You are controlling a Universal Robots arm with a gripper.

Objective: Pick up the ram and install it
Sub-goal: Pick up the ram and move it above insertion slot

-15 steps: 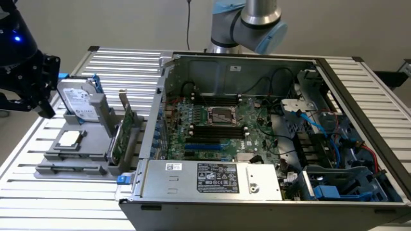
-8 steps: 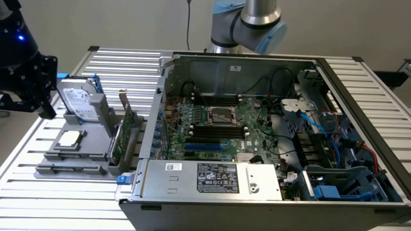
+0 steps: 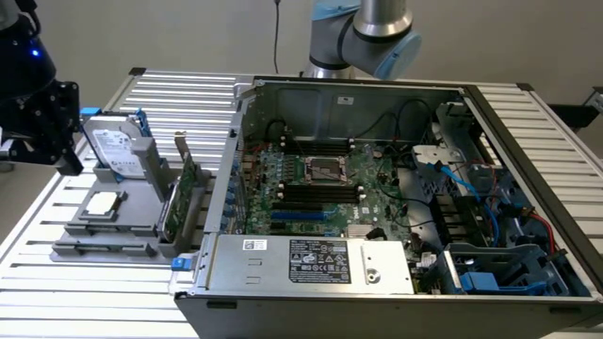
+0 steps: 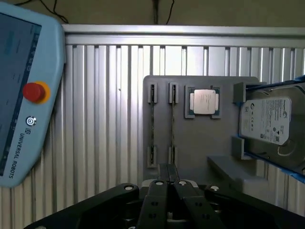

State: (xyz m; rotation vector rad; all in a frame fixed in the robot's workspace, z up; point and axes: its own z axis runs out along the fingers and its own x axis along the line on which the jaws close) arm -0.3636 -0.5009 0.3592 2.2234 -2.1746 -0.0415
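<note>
At tray (image 4: 200, 138) edge, pincer (image 4: 167, 167) closed, ribbed table (image 4: 109, 119) alongside

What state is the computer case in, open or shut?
Open: the computer case has its side uncovered, with the motherboard showing inside.

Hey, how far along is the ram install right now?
Nothing looks finished: the black memory slots on the motherboard look unfilled. The pincer is shut, holds nothing, and hangs over the grey fixture, where the ram seems to stand edge-on in its holder. Both the pick-up and the install are left.
</note>
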